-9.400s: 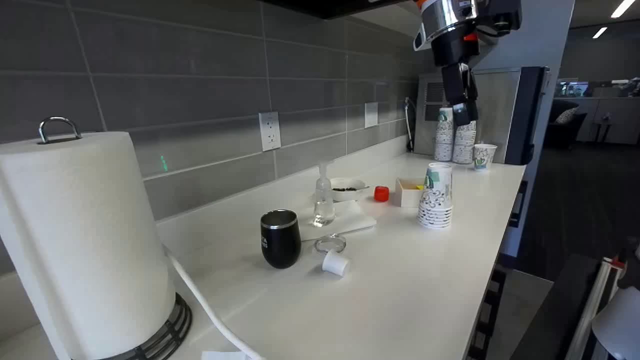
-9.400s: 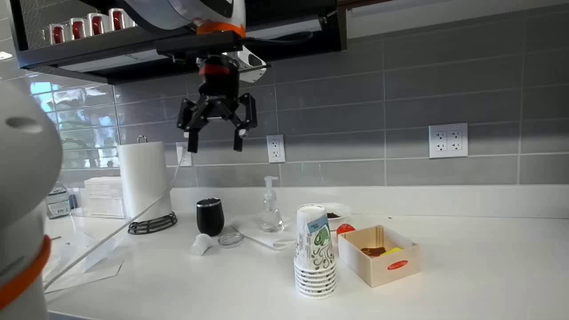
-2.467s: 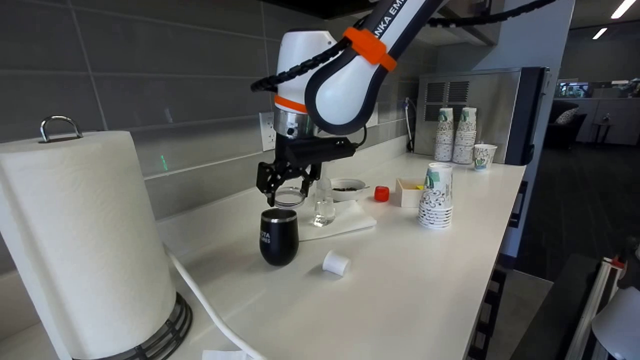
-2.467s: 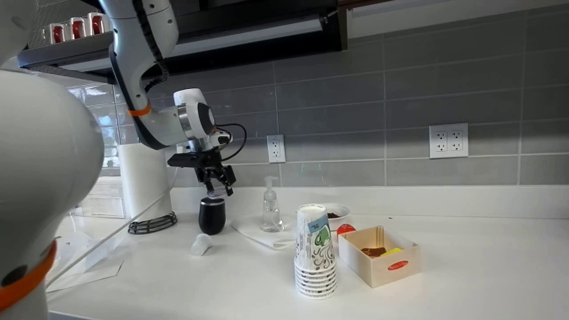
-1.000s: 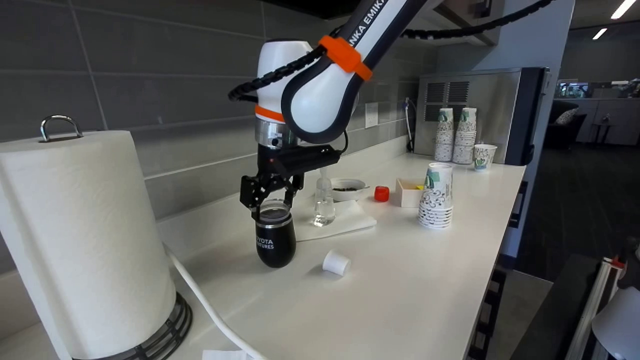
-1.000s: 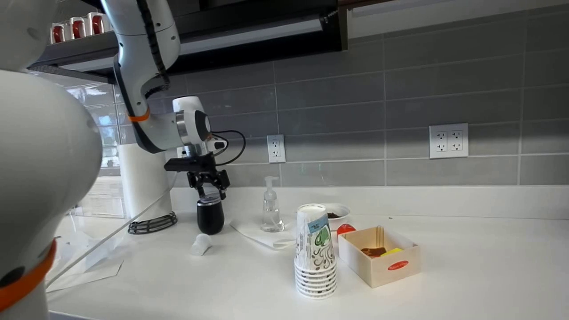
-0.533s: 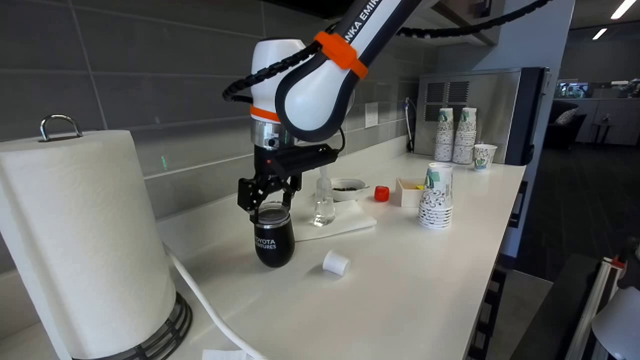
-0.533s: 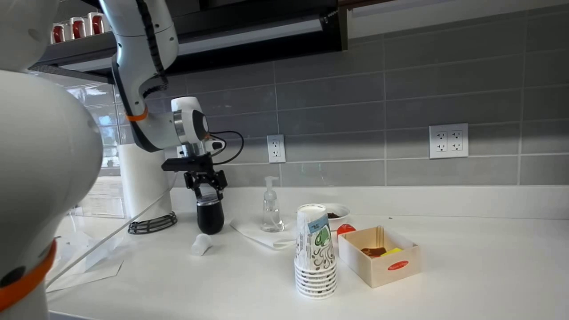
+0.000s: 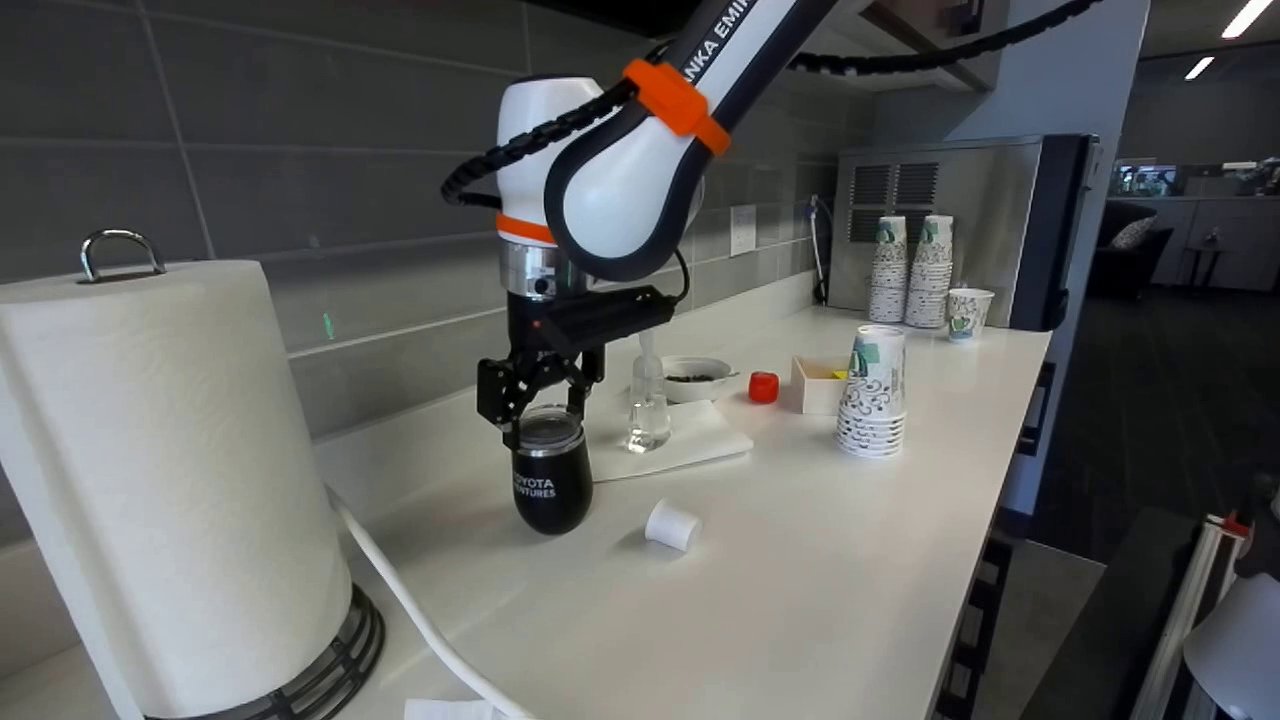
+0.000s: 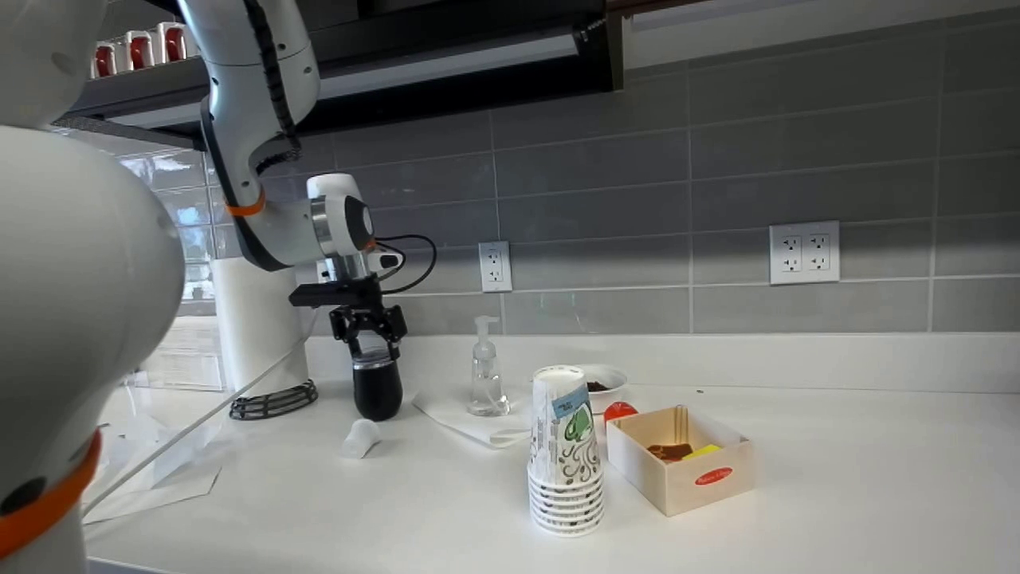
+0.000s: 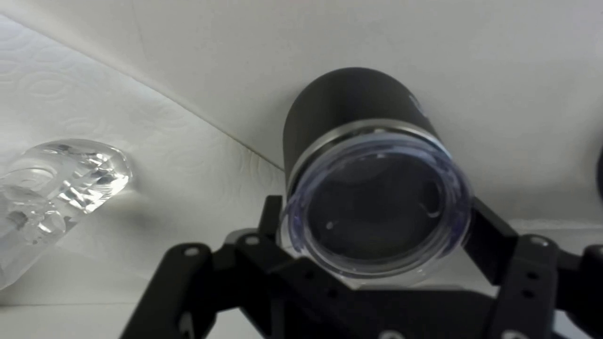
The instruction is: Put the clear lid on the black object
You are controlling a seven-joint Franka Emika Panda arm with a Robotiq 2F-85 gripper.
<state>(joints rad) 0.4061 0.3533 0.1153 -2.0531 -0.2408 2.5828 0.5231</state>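
The black cup (image 9: 552, 495) stands upright on the counter; it also shows in an exterior view (image 10: 378, 395) and in the wrist view (image 11: 351, 96). The clear lid (image 9: 549, 427) is at the cup's mouth, roughly level. In the wrist view the lid (image 11: 377, 212) covers most of the silver rim and sits a little off-centre toward the gripper. I cannot tell whether it is seated or just above the rim. My gripper (image 9: 545, 422) points down with its fingers at opposite edges of the lid, shut on it. In the wrist view the gripper's (image 11: 377, 221) fingers touch the lid's sides.
A small white cylindrical piece (image 9: 673, 526) lies beside the cup. A clear soap bottle (image 9: 648, 410) stands on a folded paper towel (image 9: 705, 440). The paper towel roll (image 9: 170, 480) and a white cable (image 9: 420, 625) are nearby. Stacked paper cups (image 10: 566, 446) and a wooden box (image 10: 709, 478) stand farther off.
Earlier the lid lay on the counter; then my gripper held it above the cup, and now it is lowered onto the mouth. In the last half second the cup shifted very slightly.
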